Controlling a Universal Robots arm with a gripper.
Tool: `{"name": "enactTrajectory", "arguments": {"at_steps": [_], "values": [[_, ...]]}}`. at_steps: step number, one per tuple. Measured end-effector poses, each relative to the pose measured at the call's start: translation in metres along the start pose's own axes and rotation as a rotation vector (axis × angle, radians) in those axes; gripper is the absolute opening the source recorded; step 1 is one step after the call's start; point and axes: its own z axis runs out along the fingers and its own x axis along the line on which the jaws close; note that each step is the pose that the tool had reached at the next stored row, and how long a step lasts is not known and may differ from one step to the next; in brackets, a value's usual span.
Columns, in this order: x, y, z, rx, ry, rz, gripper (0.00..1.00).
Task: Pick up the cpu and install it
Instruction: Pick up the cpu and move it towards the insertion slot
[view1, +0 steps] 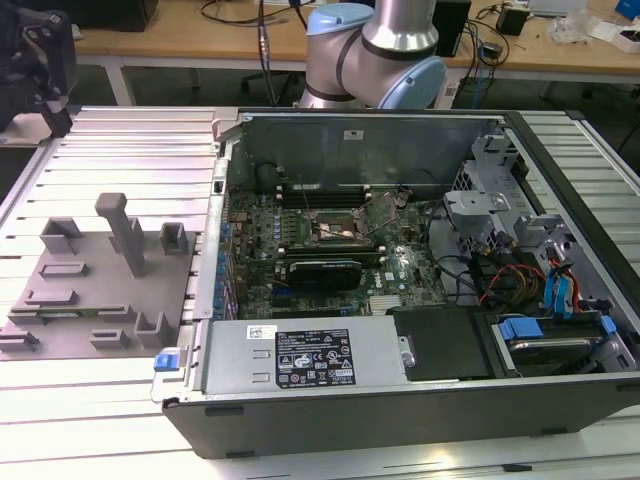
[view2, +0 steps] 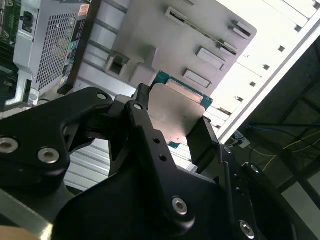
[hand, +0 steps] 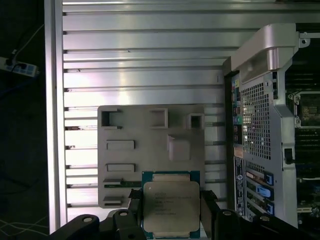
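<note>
Pickup done, gripper (hand: 170, 200) clamped on the cpu (hand: 171, 212) above the grey plate (view1: 100, 290) (the exterior view's left); seating calls for squaring it to the socket (view1: 338, 232).

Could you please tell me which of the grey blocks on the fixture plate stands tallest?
The slim post near the fixture plate's middle; it rises well above the low square cups and flat slot blocks around it.

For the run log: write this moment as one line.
gripper shut on flat square silvery-topped cpu | held clear of grey plastic fixture plate, beside open computer case | not installed
</note>
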Motion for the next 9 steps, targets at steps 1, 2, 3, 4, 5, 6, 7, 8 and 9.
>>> {"name": "enactTrajectory", "arguments": {"at_steps": [1,2,3,4,5,6,7,8,9], "values": [[-0.0020,0.0001,0.0000,0.0001,0.0000,0.000,0.55],[-0.0043,0.0001,0.0001,0.0000,0.0000,0.000,0.55],[-0.0065,0.0001,0.0001,0.0001,0.0000,0.000,0.55],[-0.0096,0.0001,0.0002,0.0001,0.0001,0.000,0.55],[-0.0125,0.0001,0.0003,0.0001,0.0001,0.000,0.55],[-0.0186,0.0002,0.0005,0.0000,0.0001,0.000,0.55],[-0.0251,0.0002,0.0006,0.0001,0.0003,0.000,0.55],[-0.0308,0.0002,0.0007,0.0001,0.0004,0.000,0.55],[-0.0348,0.0002,0.0008,0.0000,0.0004,0.000,0.55]]}}
